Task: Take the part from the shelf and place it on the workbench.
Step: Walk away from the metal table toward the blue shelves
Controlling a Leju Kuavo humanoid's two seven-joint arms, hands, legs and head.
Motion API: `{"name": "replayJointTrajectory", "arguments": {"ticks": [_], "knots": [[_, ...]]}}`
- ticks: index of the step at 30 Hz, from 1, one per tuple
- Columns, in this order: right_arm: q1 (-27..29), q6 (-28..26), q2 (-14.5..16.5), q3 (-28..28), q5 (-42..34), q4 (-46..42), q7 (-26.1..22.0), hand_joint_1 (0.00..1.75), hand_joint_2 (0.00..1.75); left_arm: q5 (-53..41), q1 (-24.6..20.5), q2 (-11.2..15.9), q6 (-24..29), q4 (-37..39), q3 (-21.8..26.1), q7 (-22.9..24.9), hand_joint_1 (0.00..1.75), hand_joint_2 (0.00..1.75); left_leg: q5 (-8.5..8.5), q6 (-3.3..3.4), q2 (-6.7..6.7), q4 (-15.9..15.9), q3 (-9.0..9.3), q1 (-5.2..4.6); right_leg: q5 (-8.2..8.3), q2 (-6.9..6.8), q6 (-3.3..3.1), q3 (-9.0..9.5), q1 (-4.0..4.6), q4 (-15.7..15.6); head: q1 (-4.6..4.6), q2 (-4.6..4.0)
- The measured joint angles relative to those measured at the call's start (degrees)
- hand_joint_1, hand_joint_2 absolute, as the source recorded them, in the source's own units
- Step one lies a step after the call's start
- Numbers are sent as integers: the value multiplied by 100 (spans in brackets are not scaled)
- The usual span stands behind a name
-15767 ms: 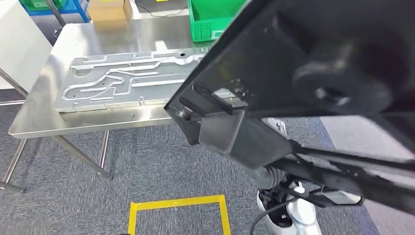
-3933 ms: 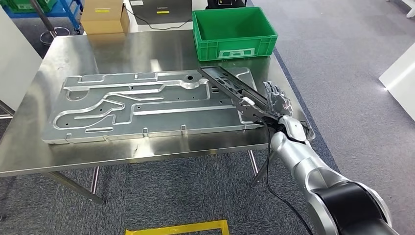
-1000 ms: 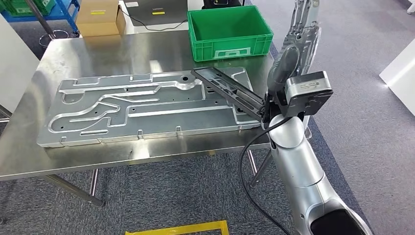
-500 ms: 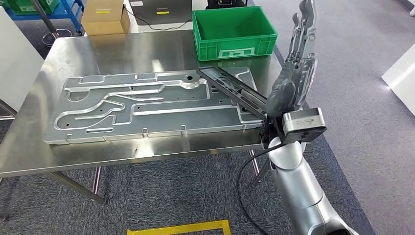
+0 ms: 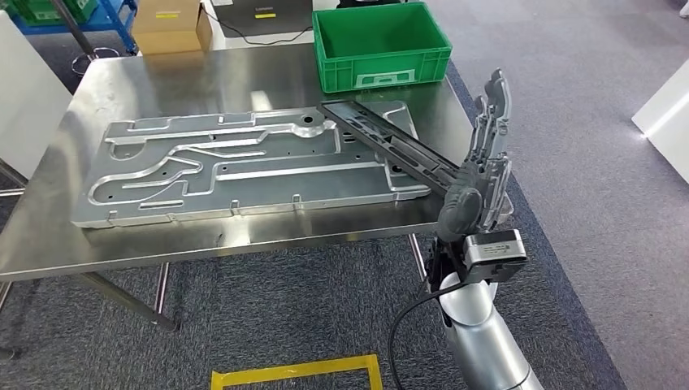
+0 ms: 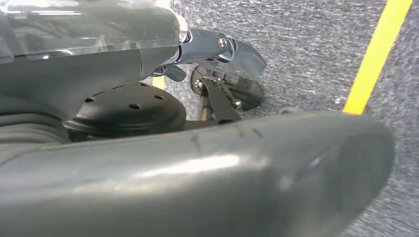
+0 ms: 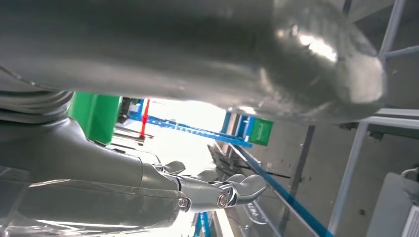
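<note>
The long black part (image 5: pixel 390 142) lies flat and diagonal on the steel workbench (image 5: pixel 203 73), its far end over the right end of a large machined aluminium plate (image 5: pixel 227 166). My right hand (image 5: pixel 485 166) stands upright just beyond the part's near end, at the table's front right corner. Its fingers are straight and apart, and it holds nothing. The right wrist view shows that same hand (image 7: pixel 123 163) with fingers stretched out and empty. My left hand (image 6: pixel 148 64) hangs low over the carpet, fingers extended, nothing in it.
A green crate (image 5: pixel 380 45) sits at the back right of the workbench, close behind the part's far end. A cardboard box (image 5: pixel 166 23) stands beyond the table. Yellow floor tape (image 5: pixel 292 372) marks the carpet in front.
My right hand has let go of the black part, risen a little and drawn back toward the front right corner, now empty. The black part has been set down on the workbench.
</note>
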Motion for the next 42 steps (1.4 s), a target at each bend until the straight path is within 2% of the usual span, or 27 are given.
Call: {"name": "replayJointTrajectory", "arguments": {"ticks": [3, 4, 6, 8, 9, 10, 11, 13, 14, 16, 19, 21, 23, 24, 25, 26, 28, 30, 31, 32, 34, 35, 37, 39, 40, 41, 42], "knots": [[265, -36, -1, -58, -68, -54, -90, 0, 0, 0, 28, 9, -8, 0, 3, -19, 0, 0, 95, 110, 5, -52, -45, -18, 68, 7, 119, -24, -12, -4, 5, 0], [320, -39, -2, -75, -76, -70, -97, 0, 0, 0, 28, 12, -8, 0, 4, -20, 0, 0, 143, 152, 17, -63, -72, -14, 6, 15, 156, -57, -24, 38, 6, 0], [400, -48, -3, -116, -81, -102, -95, 0, 0, 0, 17, 20, -30, 0, 5, -24, 0, 0, 255, 224, 47, -83, -164, 2, -395, 30, 216, -218, -51, 413, 15, 0], [493, -63, -4, -144, -81, -129, -93, 0, 0, 0, 18, 34, -83, 1, 6, -31, 0, 0, 356, 249, 58, -76, -307, -1, -926, 32, 260, -441, -62, 1138, 23, 0], [551, -75, -4, -155, -81, -137, -93, 0, 0, 0, 21, 43, -107, 1, 6, -37, 0, 0, 408, 246, 59, -69, -384, -3, -1063, 32, 273, -492, -64, 1441, 23, 0], [607, -89, -4, -165, -81, -139, -93, 0, 0, 0, 23, 53, -124, 1, 7, -43, 0, 0, 457, 240, 60, -61, -460, -5, -1078, 32, 276, -460, -64, 1582, 23, 0], [657, -102, -4, -174, -81, -140, -93, 0, 0, 0, 24, 64, -133, 0, 7, -48, 0, 0, 505, 231, 61, -53, -532, -7, -987, 32, 269, -323, -64, 1517, 24, 0], [719, -119, -3, -187, -81, -143, -93, 0, 0, 0, 23, 81, -148, 0, 9, -57, 0, 0, 600, 201, 57, -41, -655, -12, -745, 32, 223, 236, -59, 840, 22, 0], [733, -121, -2, -190, -81, -149, -94, 0, 0, 0, 22, 86, -155, 0, 10, -61, 0, 0, 647, 176, 55, -37, -707, -19, -707, 34, 190, 529, -41, 412, 22, 0], [782, -123, 4, -207, -81, -168, -104, 0, 0, -1, 20, 97, -166, 0, 12, -67, 0, 0, 749, 109, 53, -50, -759, -19, -721, 40, 119, 829, 4, -96, 26, 0], [1003, -124, 19, -274, -81, -186, -147, 0, 0, -6, 38, 115, -173, 1, 13, -64, 0, 0, 824, 0, 42, -73, -798, -3, -600, 23, 2, 785, 14, -209, 51, 0], [1137, -124, 44, -308, -80, -201, -183, 0, 0, -12, 56, 131, -184, 2, 13, -62, 0, 0, 452, -45, 32, 208, -907, 6, -454, 0, -86, 684, -13, -259, 43, 0], [1244, -116, 67, -335, -80, -225, -195, 0, 0, -21, 59, 151, -201, 2, 13, -61, 0, 0, -169, -70, 33, 895, -1056, 23, -324, -6, -127, 523, -1, -252, 33, 0], [1299, -109, 70, -348, -81, -234, -195, 0, 0, -26, 58, 163, -210, 2, 13, -62, 0, 0, -353, -84, 33, 1238, -1094, 27, -263, -11, -128, 437, 5, -241, 33, 0], [1348, -96, 73, -360, -83, -237, -196, 0, 0, -34, 56, 176, -216, 2, 13, -64, 0, 0, -394, -93, 33, 1471, -1072, 27, -201, -15, -125, 341, 10, -223, 33, 0], [1382, -81, 74, -371, -89, -236, -199, 0, 0, -41, 55, 187, -221, 2, 13, -66, 0, 0, -302, -95, 33, 1524, -965, 26, -142, -17, -117, 239, 12, -197, 33, 0], [1412, -47, 75, -394, -110, -236, -208, 0, 0, -53, 46, 207, -225, 2, 13, -69, 0, 0, -28, -73, 33, 1084, -487, 25, -39, -14, -89, 52, 13, -124, 32, 0], [1417, -19, 82, -421, -143, -237, -231, 0, 0, -58, 21, 225, -227, 2, 12, -77, 0, 0, -79, -18, 30, 281, 109, -1, 48, -13, -33, -69, 21, -54, 35, 0], [1416, -10, 87, -434, -160, -236, -250, 0, 0, -60, 9, 232, -227, 2, 11, -82, 0, 0, -158, 16, 27, -9, 292, -17, 93, -18, 0, -96, 20, -35, 36, 0], [1412, -5, 93, -446, -172, -233, -267, 0, 0, -63, 1, 238, -227, 2, 10, -85, 0, 0, -210, 52, 25, -147, 356, -37, 141, -24, 35, -105, 16, -37, 33, 0], [1404, -5, 99, -473, -191, -223, -288, 0, 0, -70, 4, 244, -227, 2, 6, -86, 0, 0, -115, 142, 41, -183, 290, -34, 195, -21, 104, -119, 1, -42, 27, 0], [1401, -7, 101, -488, -196, -218, -290, 0, 0, -75, 3, 245, -228, 2, 4, -86, 0, 0, -45, 193, 56, -193, 238, -27, 92, -10, 134, -154, -6, 22, 33, 0], [1399, -14, 101, -516, -201, -214, -290, 0, 0, -96, -3, 245, -235, 2, 0, -85, 0, 0, 111, 265, 89, -211, 91, -12, -445, 13, 183, -299, -30, 471, 50, 0], [1413, -32, 101, -530, -203, -215, -289, 0, 0, -123, -5, 251, -257, 2, -5, -85, 0, 0, 263, 283, 99, -200, -103, -16, -970, 14, 227, -453, -51, 1202, 58, 0], [1433, -46, 101, -539, -203, -217, -289, 0, 0, -137, -4, 254, -272, 2, -10, -85, 0, 0, 337, 276, 102, -189, -208, -17, -1027, 13, 243, -466, -61, 1480, 58, 0], [1455, -66, 101, -547, -203, -220, -289, 0, 0, -150, -3, 258, -284, 2, -16, -85, 0, 0, 408, 265, 104, -175, -315, -17, -941, 13, 251, -399, -68, 1593, 58, 0], [1476, -85, 101, -555, -203, -226, -289, 0, 0, -161, -2, 261, -294, 2, -23, -85, 0, 0, 474, 249, 105, -158, -417, -17, -777, 13, 248, -228, -74, 1503, 58, 0]]}}
